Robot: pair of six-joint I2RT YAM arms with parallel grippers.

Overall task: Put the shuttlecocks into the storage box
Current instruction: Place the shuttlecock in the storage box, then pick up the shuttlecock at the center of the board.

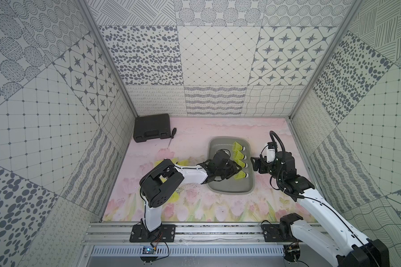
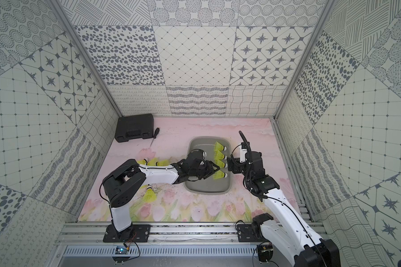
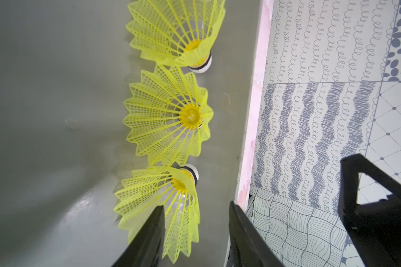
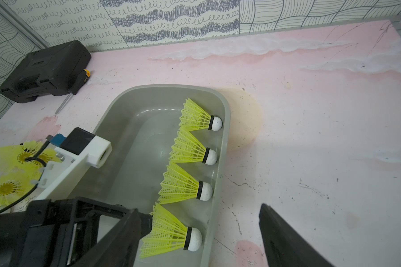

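The grey storage box (image 1: 229, 188) (image 2: 206, 187) holds several neon-yellow shuttlecocks in a row along its right wall, white tips against the wall (image 1: 240, 146) (image 4: 196, 115). My left gripper (image 1: 236, 171) (image 3: 196, 222) hangs over the box, open. The skirt of the nearest shuttlecock (image 3: 162, 203) (image 4: 169, 233) lies between the jaws, beside one finger (image 3: 153, 233) and apart from the other. My right gripper (image 1: 255, 164) (image 4: 199, 208) is open at the box's right rim, hovering above and just outside the wall. More shuttlecocks lie loose on the mat left of the box (image 2: 146, 161) (image 2: 149, 194) (image 4: 7, 187), partly hidden by the left arm.
A black hard case (image 1: 152, 127) (image 4: 44, 69) sits in the back left corner with a screwdriver (image 1: 173, 136) next to it. Patterned walls close in the mat on three sides. The right wall stands close behind the right arm.
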